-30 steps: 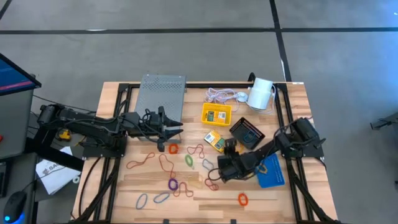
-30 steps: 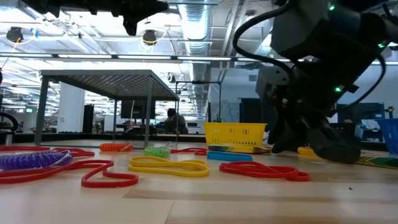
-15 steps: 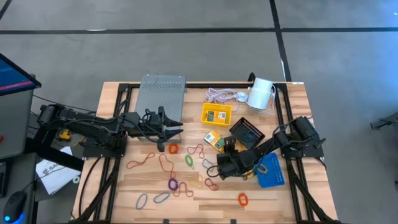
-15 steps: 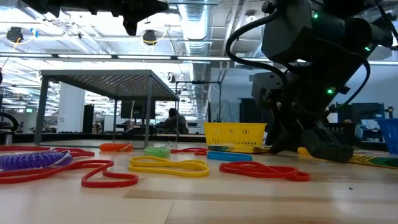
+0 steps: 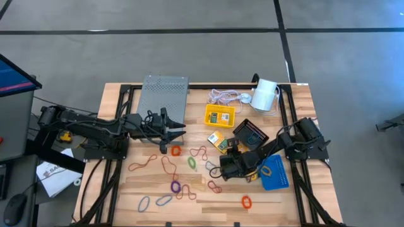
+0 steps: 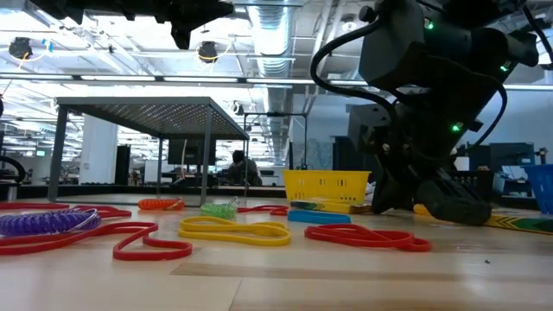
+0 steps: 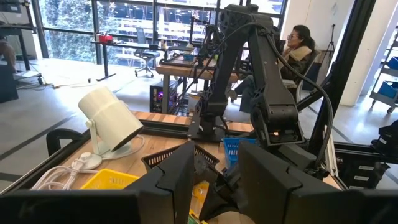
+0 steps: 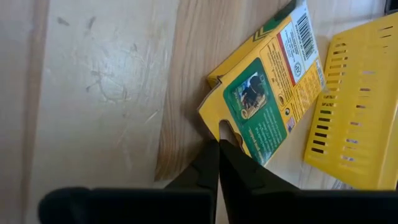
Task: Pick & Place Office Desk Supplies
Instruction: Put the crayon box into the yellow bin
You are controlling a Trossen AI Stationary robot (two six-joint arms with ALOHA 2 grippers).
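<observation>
Crayon box: a small yellow-green crayon box (image 5: pixel 216 140) lies flat on the wooden table (image 5: pixel 278 205), just beside the yellow tray (image 5: pixel 219 116) and near the black mesh tray (image 5: pixel 250 134). In the right wrist view the box (image 8: pixel 267 93) shows a green panel and a barcode, with the yellow tray's slotted wall (image 8: pixel 351 118) next to it.
Right gripper: the right gripper (image 5: pixel 222 149) is low over the table at the near corner of that crayon box. Its fingers (image 8: pixel 214 165) are pressed together with no gap, their tips meeting right at the box's edge. Nothing can be seen between them.
Left gripper: the left gripper (image 5: pixel 181 130) hovers on the left half of the table, beside a grey mesh panel (image 5: pixel 163 98), jaws parted and empty.
Second crayon box: another one (image 5: pixel 219 118) sits inside the yellow tray.
Blue tray: a blue tray (image 5: pixel 276 174) rests near the table's right edge, partly under the right arm.
Rubber bands: thin loops in red, orange, green, purple and blue (image 5: pixel 176 186) are scattered across the middle and front of the table, well apart from the right gripper's tips. An orange loop (image 5: pixel 245 202) lies alone toward the front.
Other items: a coiled white cord (image 5: pixel 224 97) and a white cylinder (image 5: pixel 265 94) sit at the far edge.
Room: a seated person (image 7: pixel 300 50) shows beyond the table.
</observation>
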